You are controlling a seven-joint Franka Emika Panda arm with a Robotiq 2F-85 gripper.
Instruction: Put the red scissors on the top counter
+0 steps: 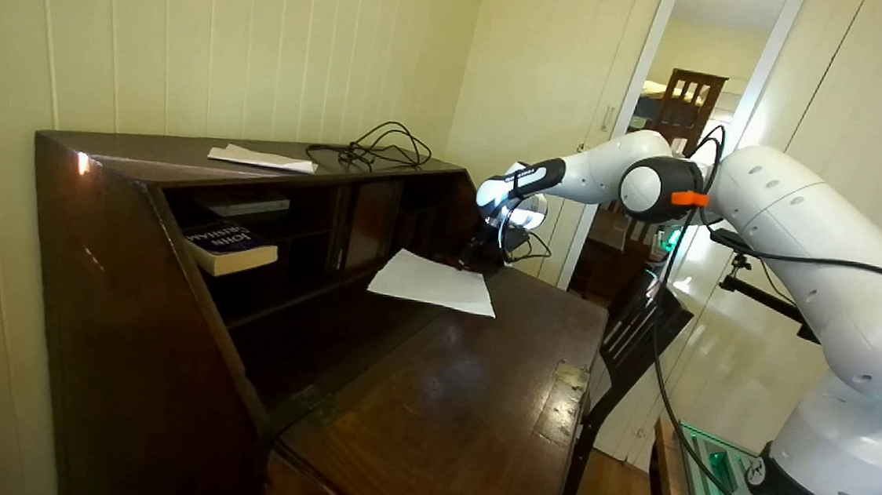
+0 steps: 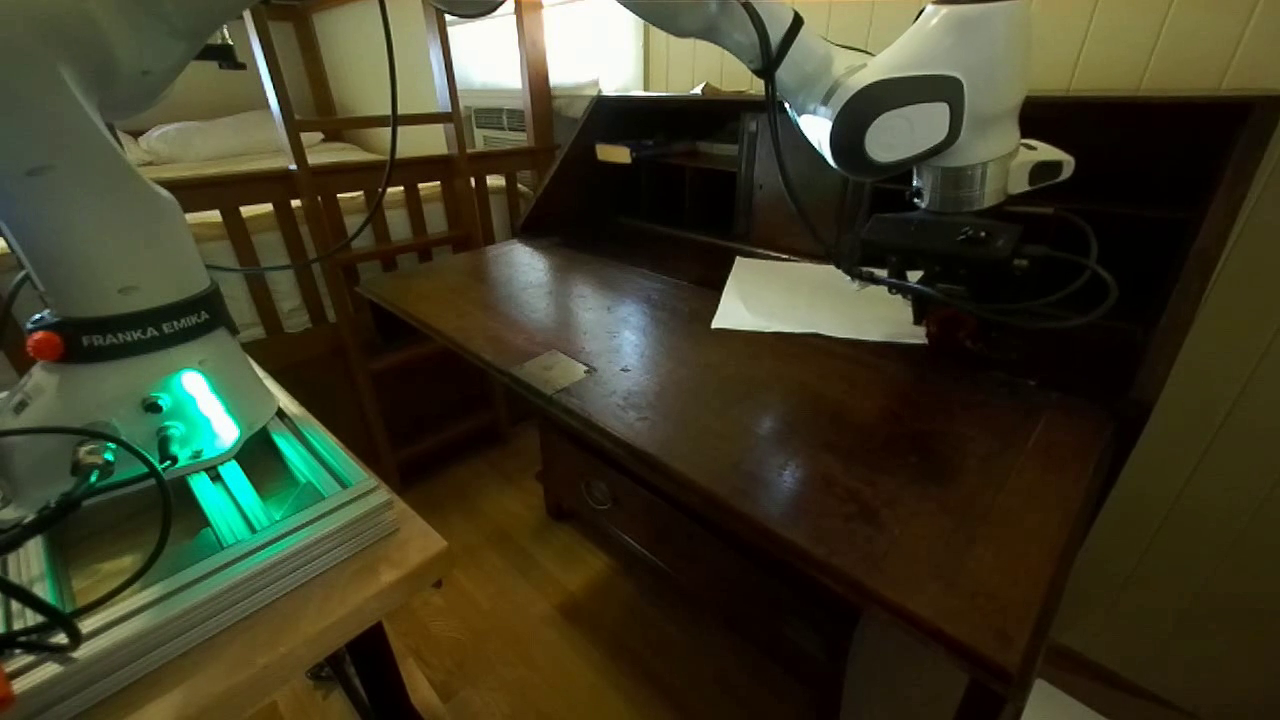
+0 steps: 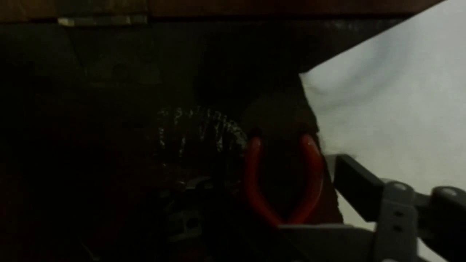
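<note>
At the paper's (image 3: 387, 112) edge, parted fingertips (image 3: 358, 189) flank red scissors (image 3: 251, 178).

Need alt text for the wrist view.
Red scissors, visible mainly as two spread handles, appear between the open jaws in a very dark picture. White paper takes up much of the right side, and a brown wooden edge runs along most of the top.

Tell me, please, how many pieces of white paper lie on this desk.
2: one sheet on the lower desk surface, and one folded-looking piece on the top counter. Others may be hidden in the dark cubbies.
</note>
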